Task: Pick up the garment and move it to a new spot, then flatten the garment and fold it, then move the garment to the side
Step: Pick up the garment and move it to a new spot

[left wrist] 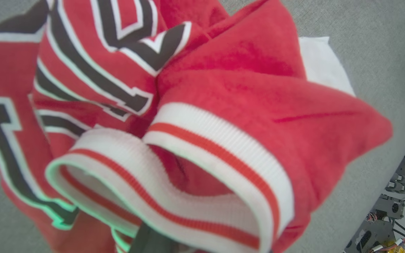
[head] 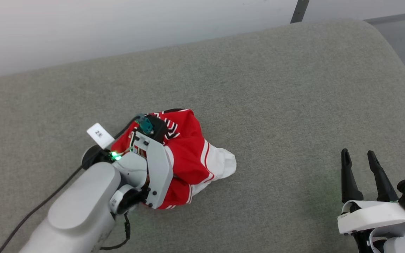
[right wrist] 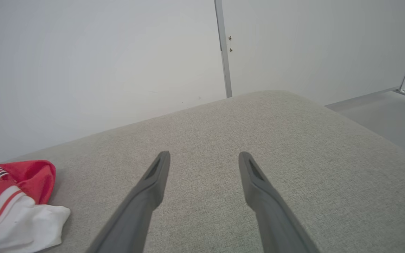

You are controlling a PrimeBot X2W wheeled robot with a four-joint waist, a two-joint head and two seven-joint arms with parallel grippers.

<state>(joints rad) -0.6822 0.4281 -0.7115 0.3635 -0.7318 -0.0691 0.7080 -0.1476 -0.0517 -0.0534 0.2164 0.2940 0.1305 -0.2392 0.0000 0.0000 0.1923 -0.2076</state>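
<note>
The garment (head: 188,151) sits in a red and white heap on the left half of the grey cushion (head: 276,88). The left claw (left wrist: 149,240) is buried in it from above. From the wrist I see the striped trim (left wrist: 202,140) looping right over a dark finger, and the folds all run in to that point. So the claw looks to be opening, still narrow, on a bunch of cloth near the hem, not on one clean edge. The right claw (head: 358,154) hangs wide and empty, well apart at the near right, over bare cushion.

I take this to be the release at the end of the move to a new spot. To do it well, I'd open wider, then lift the claw straight up and slowly, so the heap stays where it is. A bunched grip may slip, so watch the trim on the lift.
</note>
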